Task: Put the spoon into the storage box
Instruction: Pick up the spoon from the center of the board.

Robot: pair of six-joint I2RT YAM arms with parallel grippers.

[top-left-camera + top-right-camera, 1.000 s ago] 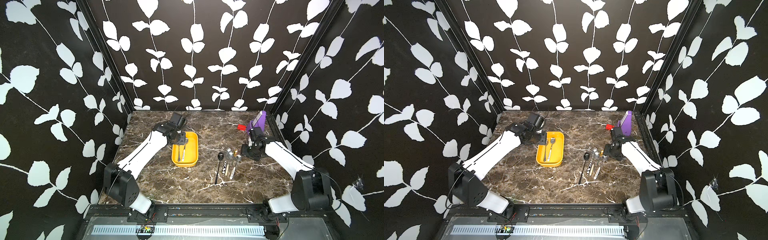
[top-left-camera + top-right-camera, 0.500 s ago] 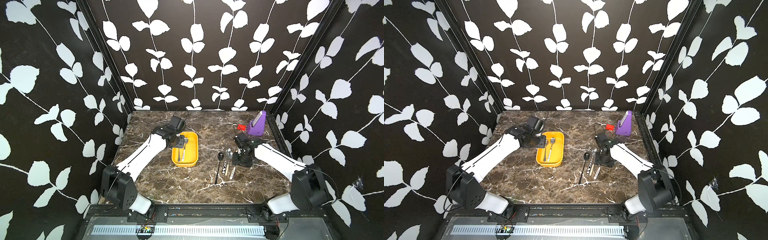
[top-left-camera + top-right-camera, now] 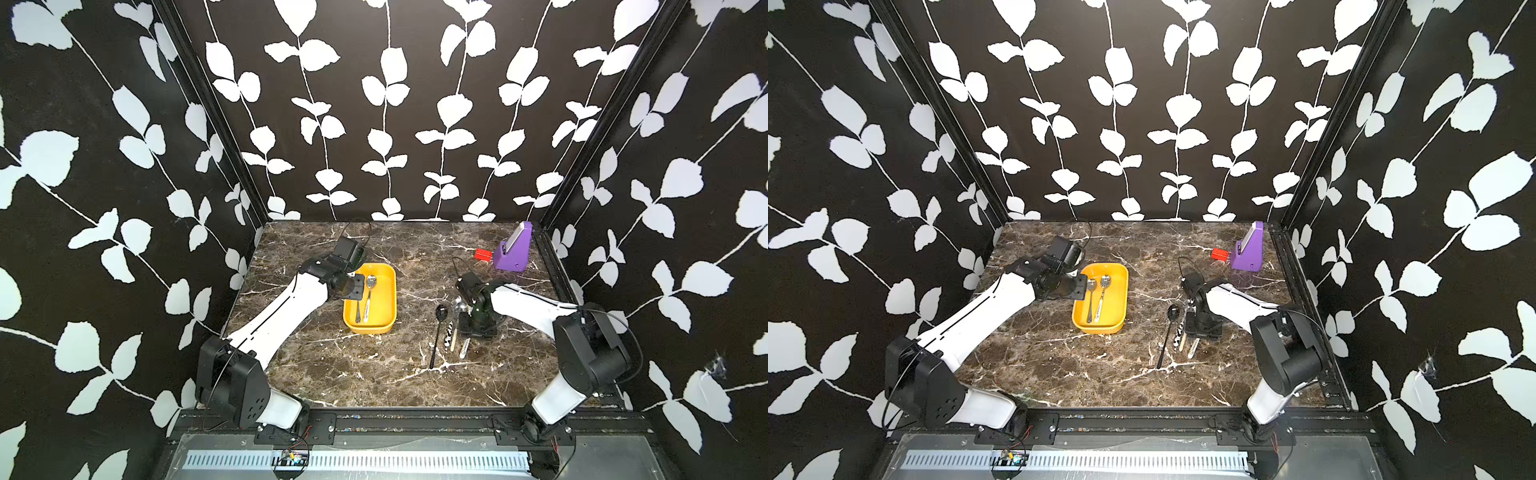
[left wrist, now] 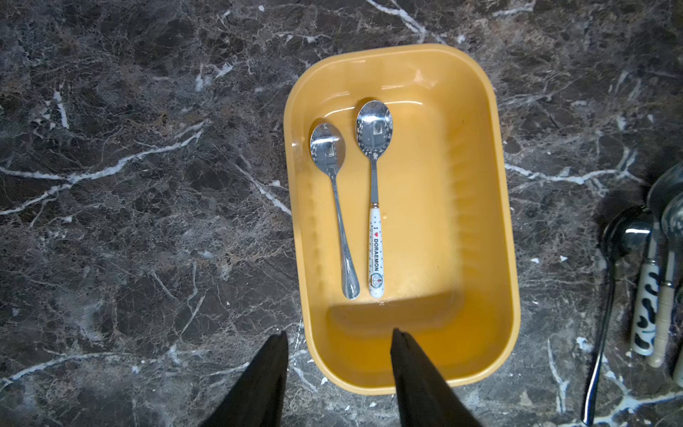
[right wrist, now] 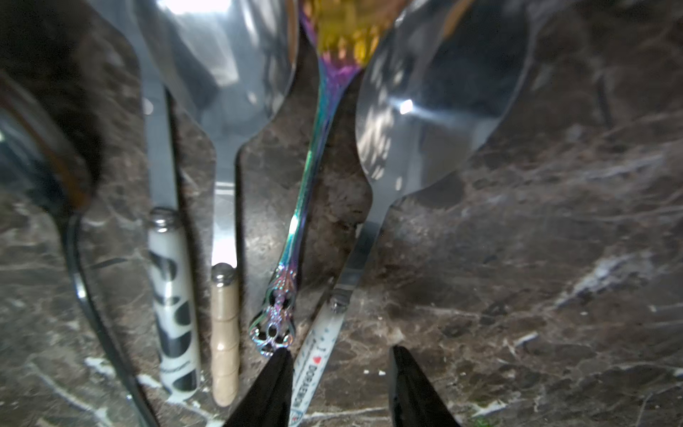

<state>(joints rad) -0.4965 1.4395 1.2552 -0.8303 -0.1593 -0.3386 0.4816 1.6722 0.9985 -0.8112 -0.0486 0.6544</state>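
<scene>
Marble tabletop (image 3: 374, 374): two spoons (image 4: 374, 192) in storage box (image 4: 476, 222), others (image 3: 451, 332) outside.

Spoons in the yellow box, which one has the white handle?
The Doraemon-printed spoon, nearer the storage box's middle; the plain steel spoon lies along the wall.

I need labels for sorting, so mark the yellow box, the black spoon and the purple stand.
yellow box (image 4: 425, 207): left wrist view, bare floor of the box.
black spoon (image 3: 441, 311): a top view, its bowl.
purple stand (image 3: 513, 258): a top view, its front face.
</scene>
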